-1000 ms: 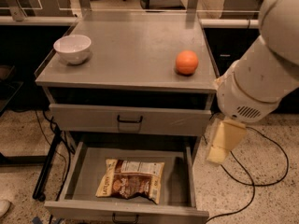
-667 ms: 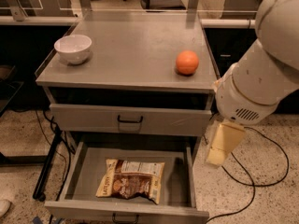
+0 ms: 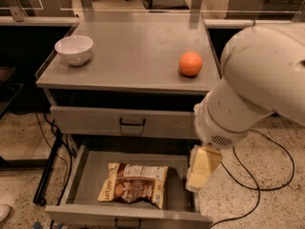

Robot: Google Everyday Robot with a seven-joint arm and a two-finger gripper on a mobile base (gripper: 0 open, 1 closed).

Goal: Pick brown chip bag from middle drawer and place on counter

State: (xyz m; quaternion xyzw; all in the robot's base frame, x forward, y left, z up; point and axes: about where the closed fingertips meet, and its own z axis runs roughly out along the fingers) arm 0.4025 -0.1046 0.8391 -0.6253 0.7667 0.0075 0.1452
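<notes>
The brown chip bag (image 3: pixel 134 191) lies flat in the open middle drawer (image 3: pixel 86 175), left of centre, white label panel facing up. The drawer is pulled out below the closed grey drawer (image 3: pixel 128 123). My gripper (image 3: pixel 201 170), cream-coloured, hangs from the big white arm (image 3: pixel 248 89) at the drawer's right side wall, to the right of the bag and apart from it. It holds nothing that I can see. The grey counter (image 3: pixel 133 51) is above, at the top of the cabinet.
A white bowl (image 3: pixel 74 49) stands at the counter's left edge. An orange ball (image 3: pixel 190 63) sits at its right. Black cables (image 3: pixel 267 175) lie on the speckled floor to the right and left of the cabinet. Chairs and desks stand behind.
The arm has swung left and down. The gripper has gone from beside the cabinet's right side to the open drawer's right edge. The bag has not moved.
</notes>
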